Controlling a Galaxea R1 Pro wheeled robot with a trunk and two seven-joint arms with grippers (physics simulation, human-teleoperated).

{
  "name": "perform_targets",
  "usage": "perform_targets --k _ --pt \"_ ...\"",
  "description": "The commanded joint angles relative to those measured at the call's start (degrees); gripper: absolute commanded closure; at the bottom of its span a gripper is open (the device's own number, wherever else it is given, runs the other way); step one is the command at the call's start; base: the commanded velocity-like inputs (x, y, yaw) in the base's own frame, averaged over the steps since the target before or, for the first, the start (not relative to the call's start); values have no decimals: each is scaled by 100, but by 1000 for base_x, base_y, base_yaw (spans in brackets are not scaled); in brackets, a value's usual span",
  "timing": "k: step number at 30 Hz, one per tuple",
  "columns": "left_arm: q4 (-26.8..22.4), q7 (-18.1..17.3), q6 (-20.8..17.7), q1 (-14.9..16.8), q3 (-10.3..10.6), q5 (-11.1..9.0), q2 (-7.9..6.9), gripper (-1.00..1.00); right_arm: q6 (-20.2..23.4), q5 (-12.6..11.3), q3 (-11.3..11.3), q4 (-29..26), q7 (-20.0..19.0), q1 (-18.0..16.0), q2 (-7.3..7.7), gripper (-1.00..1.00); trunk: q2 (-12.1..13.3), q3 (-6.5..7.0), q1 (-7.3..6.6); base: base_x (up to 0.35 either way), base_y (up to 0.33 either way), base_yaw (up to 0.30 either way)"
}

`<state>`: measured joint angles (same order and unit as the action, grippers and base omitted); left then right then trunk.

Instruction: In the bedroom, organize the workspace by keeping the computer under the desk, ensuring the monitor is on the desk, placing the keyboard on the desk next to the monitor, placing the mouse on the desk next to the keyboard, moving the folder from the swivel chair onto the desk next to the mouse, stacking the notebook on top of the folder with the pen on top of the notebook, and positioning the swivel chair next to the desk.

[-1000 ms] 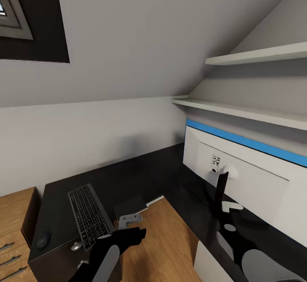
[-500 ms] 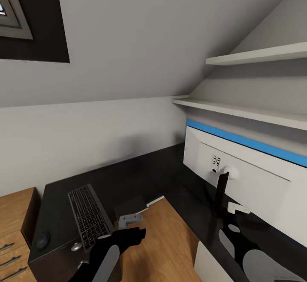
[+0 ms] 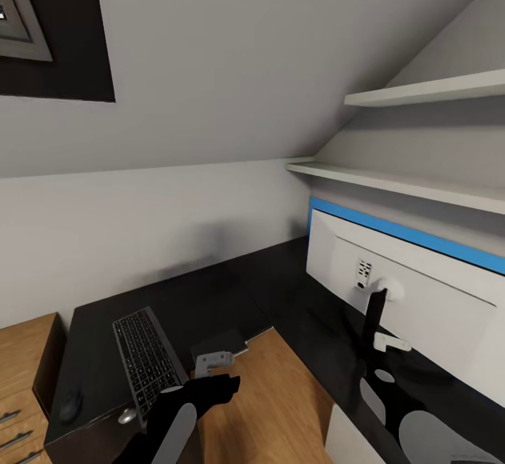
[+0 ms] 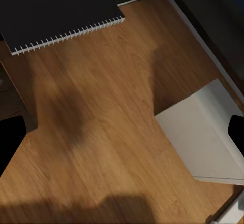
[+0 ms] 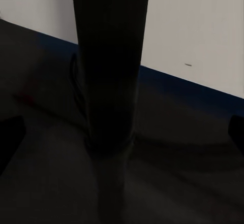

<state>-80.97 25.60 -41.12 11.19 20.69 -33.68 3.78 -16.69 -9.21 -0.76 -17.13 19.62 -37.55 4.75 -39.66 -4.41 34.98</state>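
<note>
Head view, desk: where the two walls meet under the sloped ceiling, the glossy black desk (image 3: 210,295) is seen as an L, with the blue back panel (image 3: 407,229) along its right arm.
Head view, monitor: the monitor (image 3: 414,295) stands on the right part of the desk with its silver-white back turned to the camera; its right end is cut off by the frame.
Head view, keyboard and mouse: the keyboard (image 3: 146,355) lies on the left part of the desk, and the mouse (image 3: 70,402) is near it at the desk's front corner.
Head view, surroundings: two pale shelves (image 3: 421,134) are fixed above the monitor, and a wooden drawer chest (image 3: 21,380) stands just beside the desk's left end.
Head view, left gripper: the left gripper (image 3: 214,385) is held over the wooden floor (image 3: 266,394) in front of the keyboard; how far it is open cannot be told.
Left wrist view: a dark spiral-bound notebook (image 4: 61,10) lies on the desk, jutting out over its edge, and a white panel (image 4: 203,137) is partly cut off; the two black fingertips (image 4: 10,137) are seen at opposite edges, wide apart, with nothing held.
Right wrist view: the monitor's black stand (image 5: 109,66) rises close in front, between the fingertips (image 5: 236,130), which are far apart and not closed on it; the desk below is too dark to make out.
</note>
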Motion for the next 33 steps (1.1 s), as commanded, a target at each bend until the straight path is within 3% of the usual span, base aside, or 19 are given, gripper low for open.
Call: perform_targets --k 1,15,25,33 --pt "-6 56 -10 6 5 -60 0 -100 -38 -55 3 3 -11 -6 0 -100 -9 -10 2 34 11 0" --pt "-6 58 -10 6 5 -66 8 -100 -93 -46 -4 -38 -11 -1 35 -100 -9 -10 2 68 11 0" --pt "-6 59 -10 6 5 -69 8 -100 -811 -45 -1 6 -11 1 78 -100 -9 -10 2 2 0 0" --pt "-6 59 -10 6 5 -69 8 -100 -876 -46 -3 16 -11 -4 142 -100 -9 -10 2 18 0 0"
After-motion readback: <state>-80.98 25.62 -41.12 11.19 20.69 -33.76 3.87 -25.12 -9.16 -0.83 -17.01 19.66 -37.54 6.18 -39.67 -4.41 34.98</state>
